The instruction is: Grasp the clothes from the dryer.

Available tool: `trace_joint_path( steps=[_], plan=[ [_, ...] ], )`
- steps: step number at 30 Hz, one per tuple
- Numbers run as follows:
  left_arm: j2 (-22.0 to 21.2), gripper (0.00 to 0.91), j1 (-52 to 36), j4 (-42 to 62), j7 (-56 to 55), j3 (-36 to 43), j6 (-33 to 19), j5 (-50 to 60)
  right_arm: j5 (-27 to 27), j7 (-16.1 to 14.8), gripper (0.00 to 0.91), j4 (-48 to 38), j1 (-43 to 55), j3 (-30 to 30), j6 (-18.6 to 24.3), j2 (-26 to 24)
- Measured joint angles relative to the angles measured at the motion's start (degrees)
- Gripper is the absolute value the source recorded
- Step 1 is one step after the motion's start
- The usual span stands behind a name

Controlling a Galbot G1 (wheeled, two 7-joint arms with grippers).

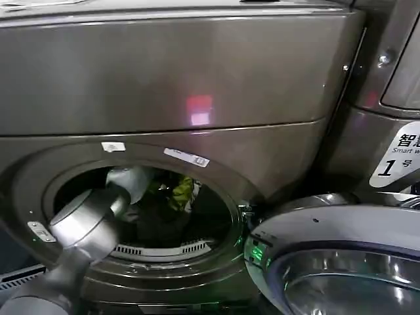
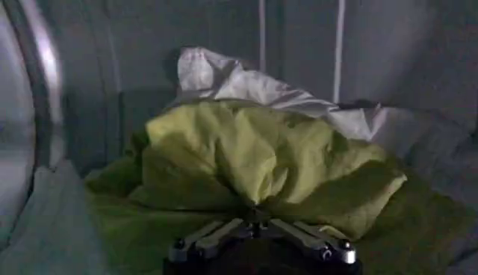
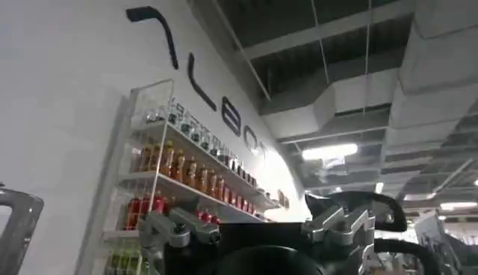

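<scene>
Your clothes [image 2: 261, 161] lie inside the dryer [image 1: 197, 79], heaped on the drum floor: a yellow-green bundle with white-grey cloth behind and above it. Expect it to be light, soft and floppy; it will sag and trail, not slip.

Your left gripper [image 2: 260, 218] is inside the port, its jaws pinched shut on a fold at the near edge of the yellow-green bundle. A thick crease should hold better than a single loose layer.

Your right gripper [image 3: 258, 224] is parked away from the dryer, pointing up toward a shelf of bottles [image 3: 168, 175], jaws apart and holding nothing.
</scene>
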Motion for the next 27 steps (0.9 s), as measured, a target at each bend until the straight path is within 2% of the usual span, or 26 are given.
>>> trace_joint_path(
  steps=[8, 17, 27],
  plan=[
    [1.8, 0.0, 2.1, -5.4, -7.0, -6.7, 1.9, -3.8, 0.0, 0.1, 0.907, 0.4, 0.1, -0.4, 0.1, -0.1],
    [3.3, 0.0, 9.1, -15.1, -22.1, -22.1, 3.8, -9.6, 0.2, 0.1, 0.907, 0.5, 0.1, -0.3, 0.2, -0.1],
    [2.4, 0.0, 22.0, -31.1, -42.1, -39.1, -2.1, -13.6, 0.2, 0.2, 0.907, 0.6, 0.4, -0.8, 0.3, 0.1]
  ],
)
